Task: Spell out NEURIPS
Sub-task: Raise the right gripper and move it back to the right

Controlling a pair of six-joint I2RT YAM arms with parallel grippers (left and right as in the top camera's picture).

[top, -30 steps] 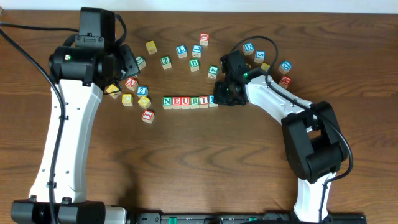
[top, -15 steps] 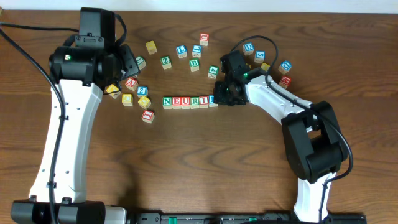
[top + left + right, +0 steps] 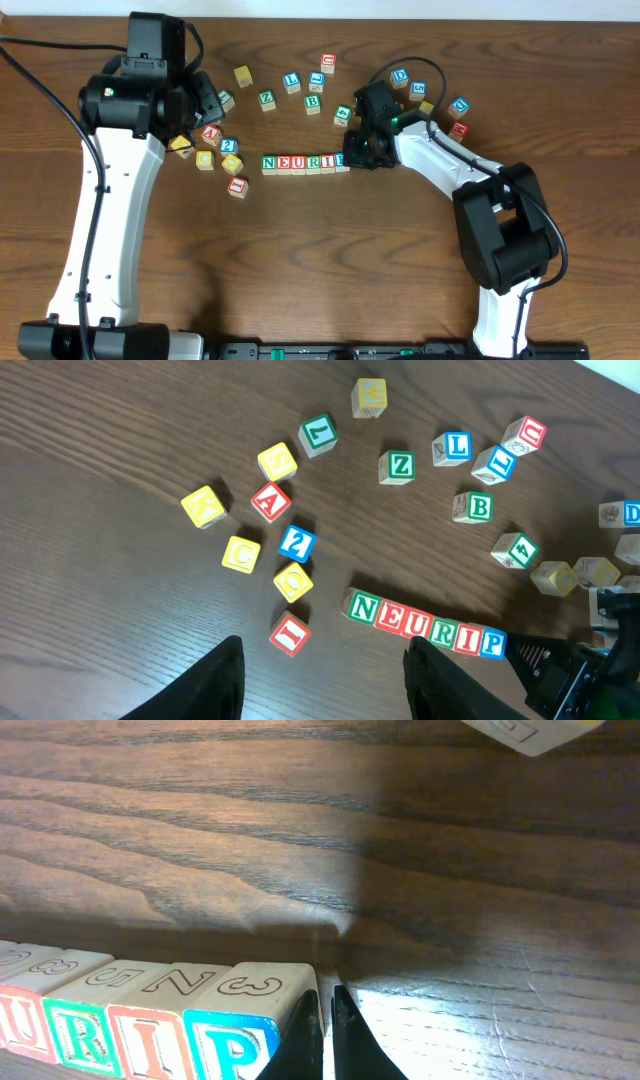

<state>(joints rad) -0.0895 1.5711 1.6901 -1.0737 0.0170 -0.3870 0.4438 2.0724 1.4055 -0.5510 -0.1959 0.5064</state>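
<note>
A row of wooden letter cubes (image 3: 305, 163) in the middle of the table reads N E U R I P, from the green N (image 3: 363, 608) to the blue P (image 3: 491, 642). My right gripper (image 3: 352, 158) is shut and empty. Its tips (image 3: 325, 1020) stand on the table against the right side of the blue P cube (image 3: 230, 1040). My left gripper (image 3: 330, 680) hangs open above the table, to the left of the row, holding nothing. No S cube can be made out.
Loose cubes lie scattered left of the row, among them a red I (image 3: 289, 633), a blue 2 (image 3: 297, 542) and a red A (image 3: 270, 501). More lie behind it: a green Z (image 3: 400, 466), a green B (image 3: 480, 507) and two pale yellowish cubes (image 3: 553, 577).
</note>
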